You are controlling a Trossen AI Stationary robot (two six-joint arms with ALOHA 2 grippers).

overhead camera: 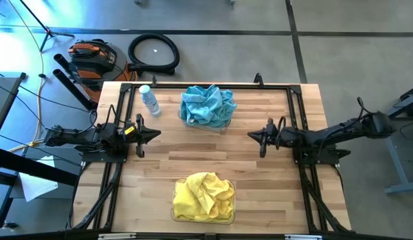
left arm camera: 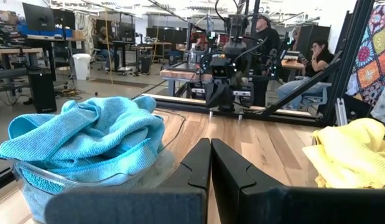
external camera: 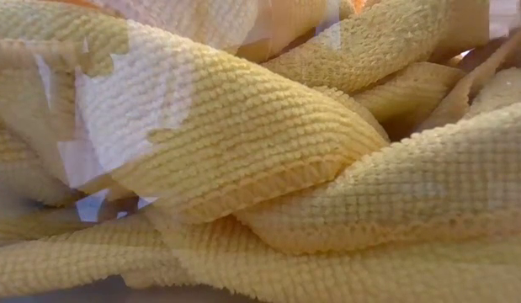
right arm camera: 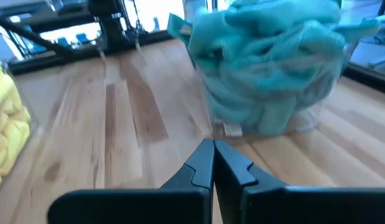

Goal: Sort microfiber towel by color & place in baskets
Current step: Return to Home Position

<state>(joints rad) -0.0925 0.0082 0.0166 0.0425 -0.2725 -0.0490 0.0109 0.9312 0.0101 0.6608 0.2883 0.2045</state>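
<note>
Sorting looks finished: teal towels (overhead camera: 207, 105) heaped in far basket (overhead camera: 221, 126), yellow towels (overhead camera: 203, 195) in near basket (overhead camera: 175, 215); left gripper (overhead camera: 157, 134) and right gripper (overhead camera: 251, 136), both clenched empty, flank mid-desk (overhead camera: 273, 180); homing likely needs only parking, no grasp.

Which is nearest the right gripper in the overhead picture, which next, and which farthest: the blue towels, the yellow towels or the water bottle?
From the right gripper:
1. Blue towels, piled at the middle back.
2. Yellow towels, piled at the middle front.
3. Water bottle, far across at the back left.
</note>
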